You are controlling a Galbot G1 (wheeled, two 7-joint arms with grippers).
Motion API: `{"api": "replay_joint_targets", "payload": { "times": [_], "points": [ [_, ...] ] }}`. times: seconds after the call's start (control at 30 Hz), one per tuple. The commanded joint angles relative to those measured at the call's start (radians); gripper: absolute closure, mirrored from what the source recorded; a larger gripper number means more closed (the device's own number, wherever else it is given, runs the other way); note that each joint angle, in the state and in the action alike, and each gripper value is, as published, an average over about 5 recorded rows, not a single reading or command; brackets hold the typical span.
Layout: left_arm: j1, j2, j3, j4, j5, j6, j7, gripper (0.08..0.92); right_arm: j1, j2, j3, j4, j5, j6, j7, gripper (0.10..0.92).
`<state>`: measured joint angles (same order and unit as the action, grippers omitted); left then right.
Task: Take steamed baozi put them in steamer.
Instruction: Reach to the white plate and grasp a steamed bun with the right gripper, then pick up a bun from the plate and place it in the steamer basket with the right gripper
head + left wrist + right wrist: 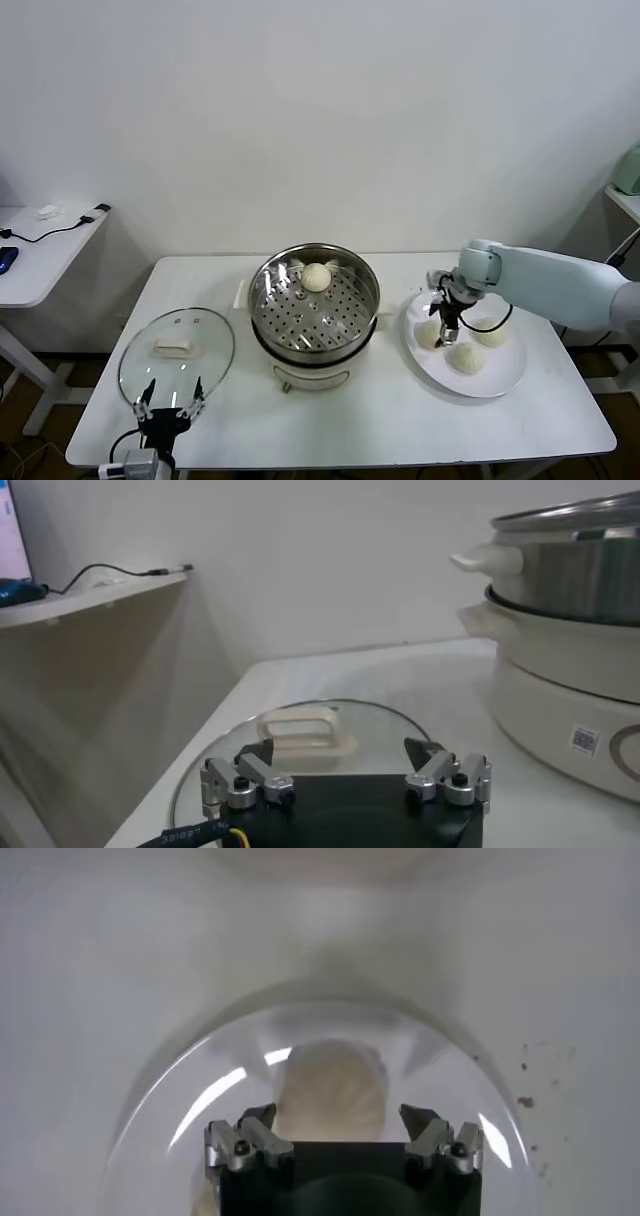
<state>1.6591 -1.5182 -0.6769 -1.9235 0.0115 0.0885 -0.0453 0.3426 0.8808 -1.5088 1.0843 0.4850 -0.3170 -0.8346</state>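
The steel steamer (314, 300) stands mid-table on its white base, with one cream baozi (316, 277) on the perforated tray at the back. Three baozi lie on the white plate (500, 380): one under my right gripper (429, 335), one at the front (466, 357), one at the right (491, 335). My right gripper (446, 322) hangs open just above the left bun; in the right wrist view that bun (330, 1091) sits between the open fingertips (338, 1116). My left gripper (170, 395) is open and empty at the table's front left, over the lid's near edge.
A round glass lid (177, 354) with a white handle lies flat left of the steamer; it also shows in the left wrist view (300, 735), with the steamer's base (570, 680) to one side. A side table (40, 240) with cables stands at far left.
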Motion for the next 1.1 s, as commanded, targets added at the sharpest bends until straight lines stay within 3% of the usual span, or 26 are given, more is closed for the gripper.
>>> {"api": "replay_joint_targets", "payload": {
  "times": [0.03, 0.2, 0.4, 0.67, 0.9, 1.1],
  "points": [
    [0.000, 0.002, 0.000, 0.002, 0.001, 0.001, 0.000, 0.177, -0.045, 0.008, 0.031, -0.022, -0.023, -0.012, 0.011, 0.203],
    [0.000, 0.003, 0.001, 0.002, 0.001, 0.002, -0.003, 0.177, -0.051, 0.008, 0.057, -0.025, -0.030, -0.010, 0.026, 0.227],
    [0.005, 0.002, 0.002, -0.006, 0.006, 0.003, -0.008, 0.177, -0.040, -0.009, 0.079, -0.002, -0.049, -0.003, 0.008, 0.356],
    [0.017, 0.000, 0.004, -0.025, 0.011, 0.006, -0.011, 0.177, 0.144, -0.063, 0.064, 0.048, -0.100, 0.057, -0.110, 0.371],
    [0.020, -0.010, 0.021, -0.040, 0.014, 0.023, -0.008, 0.177, 0.458, -0.038, 0.011, 0.134, 0.074, 0.069, -0.189, 0.372],
    [0.019, -0.010, 0.033, -0.048, 0.016, 0.031, -0.004, 0.177, 0.597, 0.060, 0.017, 0.274, 0.325, -0.016, -0.139, 0.372]
  ]
}}
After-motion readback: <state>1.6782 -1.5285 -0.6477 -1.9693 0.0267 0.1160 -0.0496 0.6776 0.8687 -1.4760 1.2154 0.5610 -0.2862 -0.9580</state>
